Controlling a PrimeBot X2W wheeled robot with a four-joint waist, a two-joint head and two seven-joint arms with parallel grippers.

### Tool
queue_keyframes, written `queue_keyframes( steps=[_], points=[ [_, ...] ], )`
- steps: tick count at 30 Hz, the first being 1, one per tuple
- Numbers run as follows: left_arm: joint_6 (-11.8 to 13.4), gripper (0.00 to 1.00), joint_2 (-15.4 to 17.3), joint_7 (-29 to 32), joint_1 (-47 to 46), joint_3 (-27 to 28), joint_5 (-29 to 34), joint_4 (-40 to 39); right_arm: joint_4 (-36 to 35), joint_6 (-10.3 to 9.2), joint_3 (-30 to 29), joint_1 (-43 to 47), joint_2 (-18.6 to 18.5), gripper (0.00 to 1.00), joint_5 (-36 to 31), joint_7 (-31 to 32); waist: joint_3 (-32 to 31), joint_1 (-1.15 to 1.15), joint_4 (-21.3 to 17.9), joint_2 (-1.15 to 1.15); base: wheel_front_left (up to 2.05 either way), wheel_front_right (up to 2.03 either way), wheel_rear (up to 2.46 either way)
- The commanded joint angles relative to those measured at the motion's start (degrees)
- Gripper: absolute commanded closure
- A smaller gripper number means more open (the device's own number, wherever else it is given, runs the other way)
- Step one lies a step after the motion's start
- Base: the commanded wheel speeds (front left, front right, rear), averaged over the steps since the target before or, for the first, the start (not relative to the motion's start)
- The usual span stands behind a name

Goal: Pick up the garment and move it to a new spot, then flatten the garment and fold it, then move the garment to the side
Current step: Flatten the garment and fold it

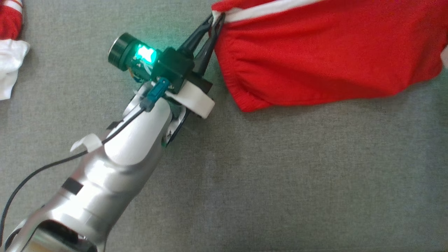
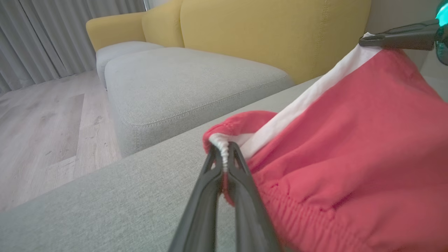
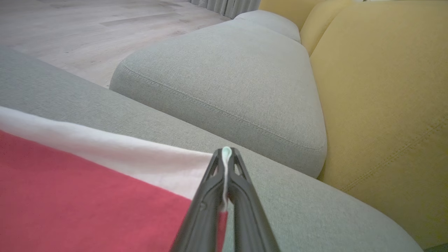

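The garment point(image 1: 325, 59) is red cloth with a white band along its top edge and hangs stretched above the grey cushion at the upper right of the head view. My left gripper point(image 1: 217, 17) is shut on the garment's left top corner, where the white band meets the red elastic hem. The left wrist view shows that corner bunched between my left gripper point(image 2: 224, 148) tips, the garment point(image 2: 350, 157) spreading to the right. My right gripper point(image 3: 225, 155) is shut on the garment point(image 3: 87, 189) at its white edge; it also appears across the cloth as my right gripper point(image 2: 367, 40).
A second red and white cloth point(image 1: 10, 45) lies at the left edge of the grey cushion point(image 1: 262, 182). A yellow sofa back point(image 3: 381, 98) and a neighbouring grey seat cushion point(image 3: 231, 84) stand beyond, with wooden floor point(image 2: 42, 129) to one side.
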Motion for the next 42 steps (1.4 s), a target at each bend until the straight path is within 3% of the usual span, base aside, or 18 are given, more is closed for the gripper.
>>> queue_keyframes(
  steps=[1,7,8,9,10,11,12,13,18,20,21,26,31,32,34,42],
  points=[
    [0.51,1.00,0.51,-0.58,-2.13,2.34,0.44,-0.57,0.49,-0.04,1.28,-1.66,-1.59,1.00,0.55,-1.22,0.71,-0.01,0.21,0.00,0.00,0.00,0.00],
    [0.57,1.00,-0.96,-1.71,-4.32,2.20,0.57,2.98,8.98,-0.04,8.34,-8.90,-0.51,1.00,2.61,-4.32,2.01,-0.01,0.89,0.00,0.00,0.00,0.00],
    [0.61,1.00,-1.16,-1.95,-4.46,2.21,0.55,3.48,9.97,-0.04,9.72,-9.75,-0.36,0.76,3.41,-5.00,2.12,-0.01,0.97,0.00,0.00,0.00,0.00],
    [0.74,1.00,-1.41,-2.21,-4.52,2.37,0.41,3.93,10.92,-0.04,11.08,-10.47,-0.22,0.25,4.32,-5.78,2.18,-0.01,1.05,0.00,0.00,0.00,0.00],
    [0.94,0.99,-1.66,-2.48,-4.52,2.60,0.26,4.32,11.93,-0.04,11.81,-11.13,-0.02,0.00,5.45,-6.83,2.19,-0.01,1.11,0.00,0.00,0.00,0.00],
    [1.13,0.58,-1.91,-2.72,-4.40,2.79,0.12,4.67,12.93,-0.04,11.97,-11.58,0.48,0.00,6.86,-7.84,2.12,-0.01,1.16,0.00,0.00,0.00,0.00],
    [1.13,0.58,-1.91,-2.72,-4.40,2.79,0.12,4.67,12.93,-0.04,11.97,-11.58,0.48,0.00,6.86,-7.84,2.12,-0.01,1.16,0.00,0.00,0.00,0.00],
    [1.35,0.00,-2.17,-2.95,-4.19,3.01,0.00,4.86,13.71,-0.04,12.26,-11.69,1.01,0.00,8.38,-8.53,1.96,-0.01,1.22,0.00,0.00,0.00,0.00],
    [4.57,0.00,-3.09,-3.51,-1.03,4.95,0.43,2.78,15.10,-0.04,13.67,-9.89,1.48,0.00,14.67,-10.61,0.29,-0.01,1.33,0.00,0.00,0.00,0.00],
    [7.33,0.00,-3.02,-3.53,1.78,6.92,1.70,-1.40,15.66,-0.04,13.47,-8.11,2.10,0.00,17.51,-10.80,-0.67,-0.01,1.22,0.00,0.00,0.00,0.00],
    [10.02,0.00,-2.72,-3.54,5.88,9.02,3.19,-6.09,16.87,-0.04,13.56,-6.22,2.76,0.00,19.87,-9.99,-1.69,-0.01,1.24,0.00,0.00,0.00,0.00],
    [15.94,0.00,-2.32,-3.55,17.15,12.90,8.07,-16.84,22.86,-0.04,12.56,-2.76,4.29,0.00,24.10,-5.93,-4.16,-0.01,2.85,0.00,0.00,0.00,0.00],
    [17.97,0.00,-3.35,-3.56,26.25,15.16,9.80,-23.60,30.01,-0.04,12.50,0.10,5.44,0.00,25.96,-0.67,-6.27,-0.01,5.88,0.00,0.00,0.00,0.00],
    [18.23,0.00,-3.62,-3.56,27.76,15.73,9.83,-24.72,30.74,-0.04,12.55,0.79,5.88,0.25,26.70,0.34,-6.77,-0.01,6.43,0.00,0.00,0.00,0.00],
    [18.63,0.00,-4.01,-3.56,30.47,16.71,10.21,-26.72,31.37,-0.04,12.03,2.06,6.41,1.00,28.60,1.05,-7.82,-0.01,7.39,0.00,0.00,0.00,0.00],
    [18.65,0.00,-4.84,-3.56,39.15,19.92,11.32,-30.41,31.76,-0.04,11.34,5.97,4.10,1.00,31.12,-2.74,-12.27,-0.01,7.45,0.00,0.00,0.00,0.00]
  ],
)
